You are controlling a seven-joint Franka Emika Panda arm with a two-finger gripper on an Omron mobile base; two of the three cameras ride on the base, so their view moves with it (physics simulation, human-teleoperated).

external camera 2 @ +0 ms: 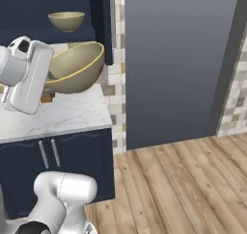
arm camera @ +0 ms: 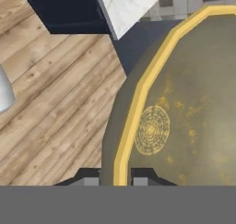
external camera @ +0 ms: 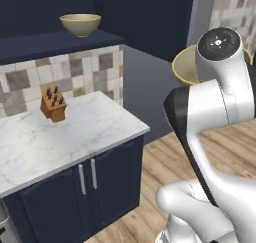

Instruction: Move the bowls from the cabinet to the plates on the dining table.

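My gripper [arm camera: 117, 179] is shut on the yellow rim of one bowl [arm camera: 184, 117], one fingertip on each side of the rim. This beige-tan bowl [external camera 2: 77, 67] hangs tilted in the air beside the counter's end, its speckled inside facing the hand. In the left base view the held bowl [external camera: 186, 66] is partly hidden behind the arm. A second, matching bowl [external camera: 80, 24] stands upright on the open shelf of the dark navy cabinet [external camera: 50, 43], and the right base view shows that bowl [external camera 2: 66, 20] too. The plates and the dining table are out of view.
Below the cabinet lies a small marble counter [external camera: 75, 132] with a knife block [external camera: 53, 104], over navy floor cupboards [external camera: 85, 187]. A tall grey panel [external camera 2: 178, 59] stands to the right. Wooden floor [external camera 2: 183, 189] stretches in front and to the right.
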